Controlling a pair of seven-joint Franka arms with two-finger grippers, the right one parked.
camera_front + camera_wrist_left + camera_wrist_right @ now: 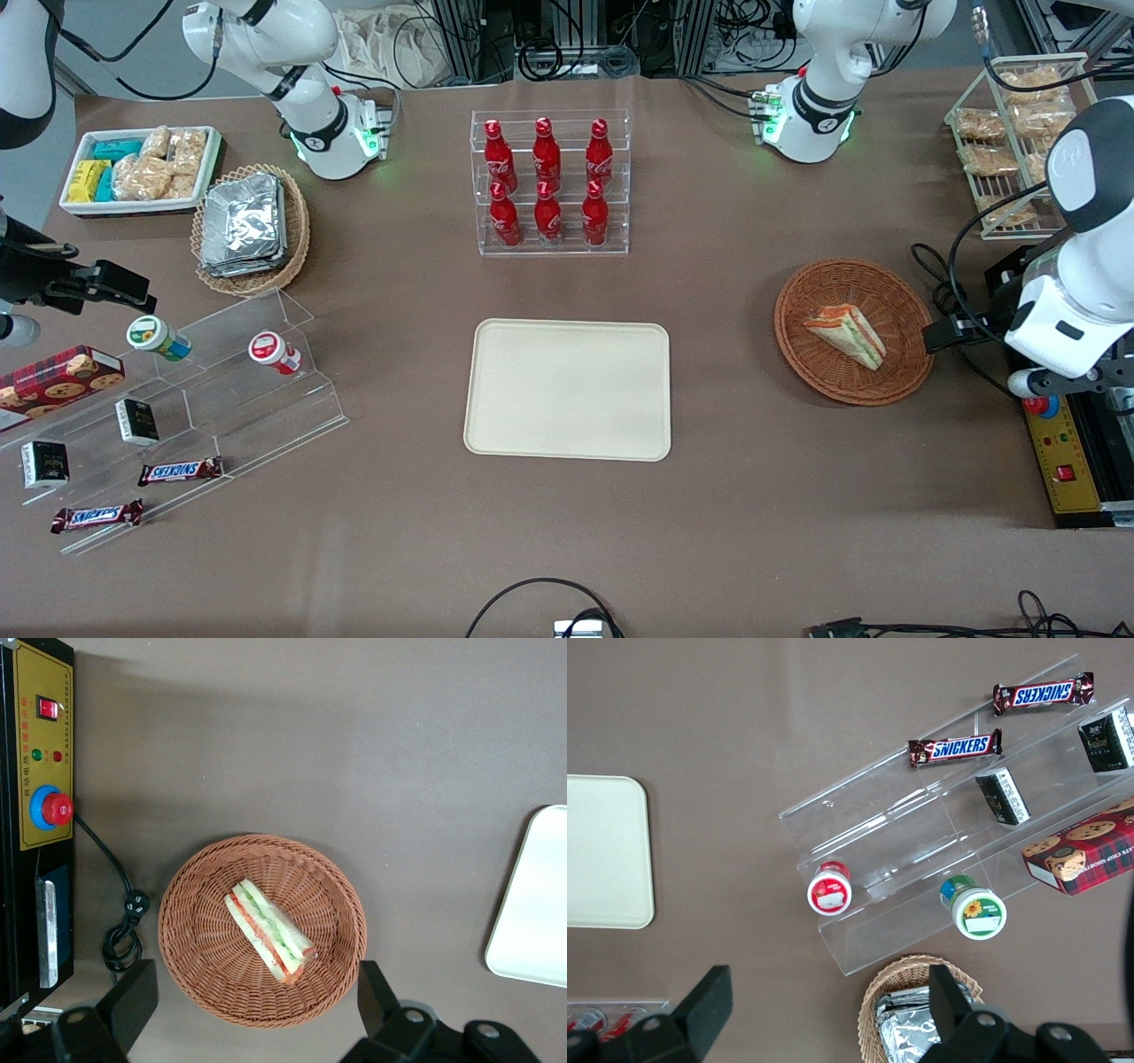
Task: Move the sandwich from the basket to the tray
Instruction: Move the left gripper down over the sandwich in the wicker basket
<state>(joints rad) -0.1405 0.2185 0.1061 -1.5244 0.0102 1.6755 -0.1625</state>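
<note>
The sandwich (848,334) (268,930), a pale wedge with orange-red and green layers, lies in the round reddish-brown basket (797,301) (190,904). The cream tray (567,390) (536,904) rests flat in the middle of the table with nothing on it, toward the parked arm's end from the basket. My left gripper (952,334) (254,1014) hangs well above the table beside the basket's rim, at the working arm's end. It is open wide with nothing between its fingers (133,997), and it touches neither basket nor sandwich.
A control box with a red button (1059,452) (44,806) and a coiled cable (124,926) lie beside the basket. A clear rack of red bottles (549,182) stands farther from the front camera than the tray. A wire rack of snack bags (1019,133) stands nearby.
</note>
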